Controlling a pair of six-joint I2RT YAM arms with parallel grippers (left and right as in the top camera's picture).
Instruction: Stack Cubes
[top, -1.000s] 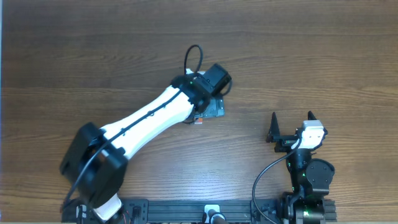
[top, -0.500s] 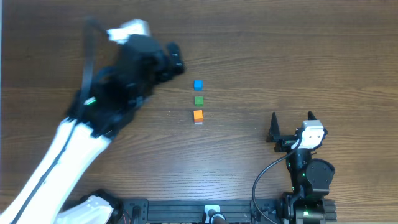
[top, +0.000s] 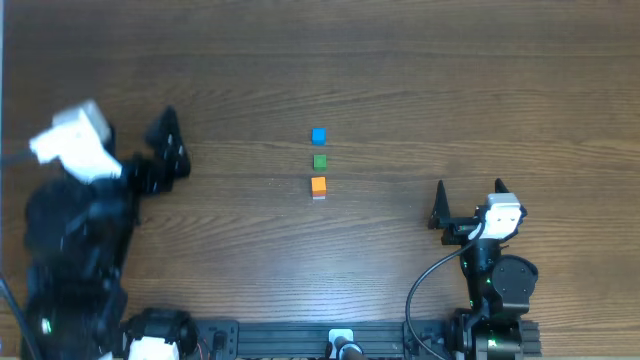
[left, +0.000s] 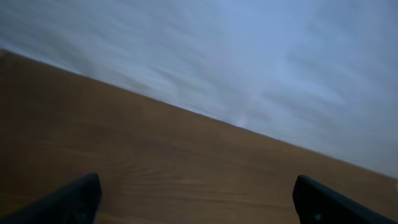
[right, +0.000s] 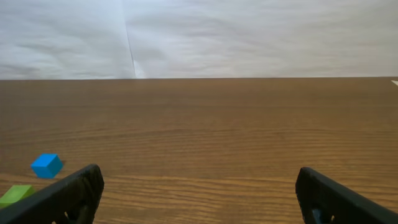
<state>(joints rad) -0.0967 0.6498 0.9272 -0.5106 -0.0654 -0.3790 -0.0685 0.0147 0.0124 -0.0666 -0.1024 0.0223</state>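
Arms folded near their bases; left pincer (top: 171, 146) and right pincer (top: 469, 188) gape empty.

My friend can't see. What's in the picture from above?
A blue cube, green cube and orange cube lie in a row on the table, the orange one stacked on a pale block. The left tool sits far left, the right tool lower right, both open.

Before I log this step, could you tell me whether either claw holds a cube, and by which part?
Nothing is held; the left claw and the right claw are both open and empty.
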